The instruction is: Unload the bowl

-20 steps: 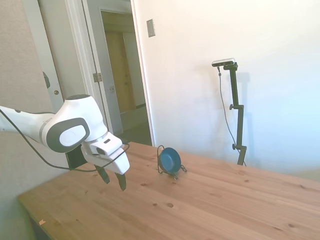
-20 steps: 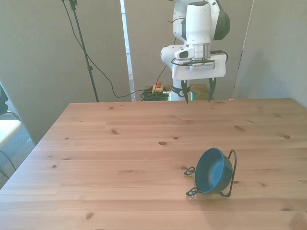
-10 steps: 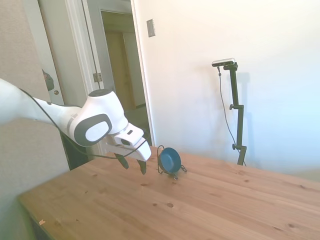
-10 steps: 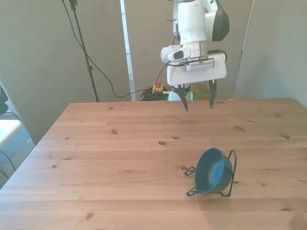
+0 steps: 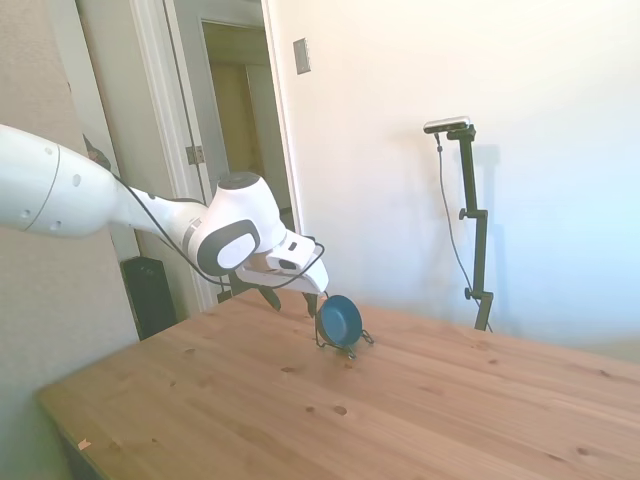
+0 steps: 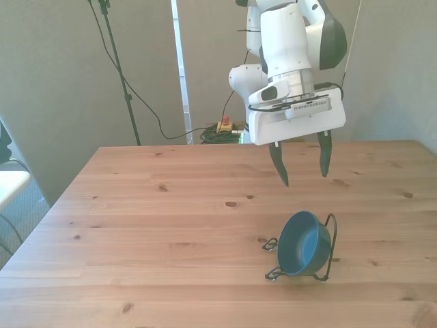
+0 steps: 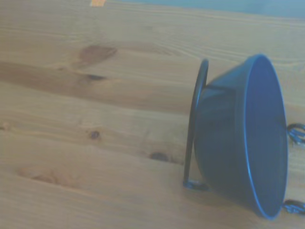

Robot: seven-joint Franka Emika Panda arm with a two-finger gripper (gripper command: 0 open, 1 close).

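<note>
The gripper (image 6: 303, 169) is hovering with fingers spread apart above the table (image 6: 157, 225), near the bowl (image 6: 302, 243) that is standing on edge in the wire rack (image 6: 330, 239).

The side view is pretty washed out, with the white wall (image 5: 520, 150) nearly blown out by daylight. Softer, even light is seen in the front view. A faint shadow is cast under the bowl (image 6: 304, 244). The wrist view is blurred and a bit hazy.
</note>
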